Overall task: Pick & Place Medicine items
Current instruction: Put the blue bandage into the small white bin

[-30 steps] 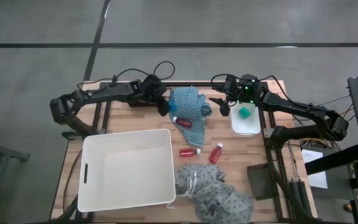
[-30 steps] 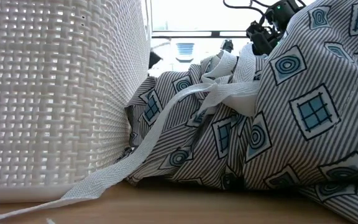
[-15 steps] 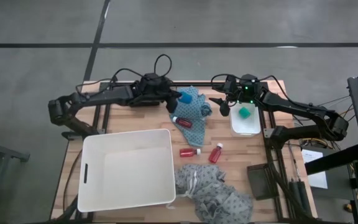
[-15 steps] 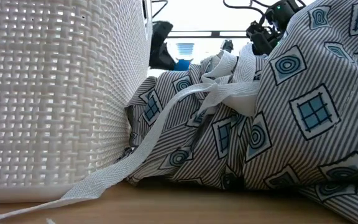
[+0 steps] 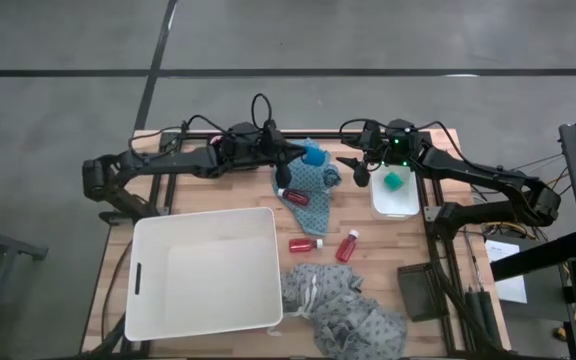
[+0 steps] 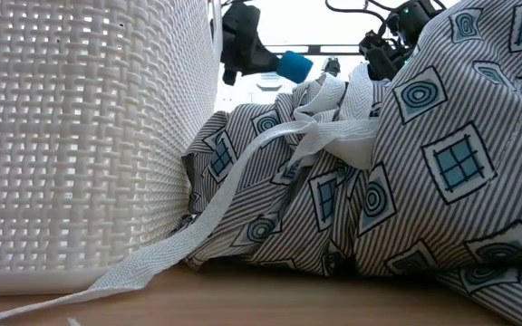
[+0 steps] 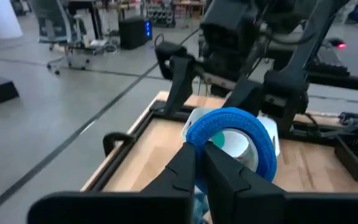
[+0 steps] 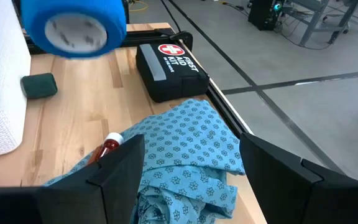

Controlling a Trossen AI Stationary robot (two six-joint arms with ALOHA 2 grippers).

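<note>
we see the left gripper (image 5: 298,154) pinching the blue roll (image 5: 313,155), holding it in the air above the blue-green cloth (image 5: 308,180) at the far side of the table (image 5: 378,245). the right gripper (image 5: 360,172) waits with jaws spread beside the white tray (image 5: 393,198), where the teal roll (image 5: 393,181) lies. two red bottles (image 5: 326,245) lie on the wood and a third red bottle (image 5: 290,195) on the cloth.

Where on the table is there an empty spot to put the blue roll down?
The left gripper holds the blue roll above the blue cloth. Bare wood shows between that cloth and the white tray, and left of the cloth, behind the white basket. It is crowded in front: two red bottles and the grey cloth.
</note>
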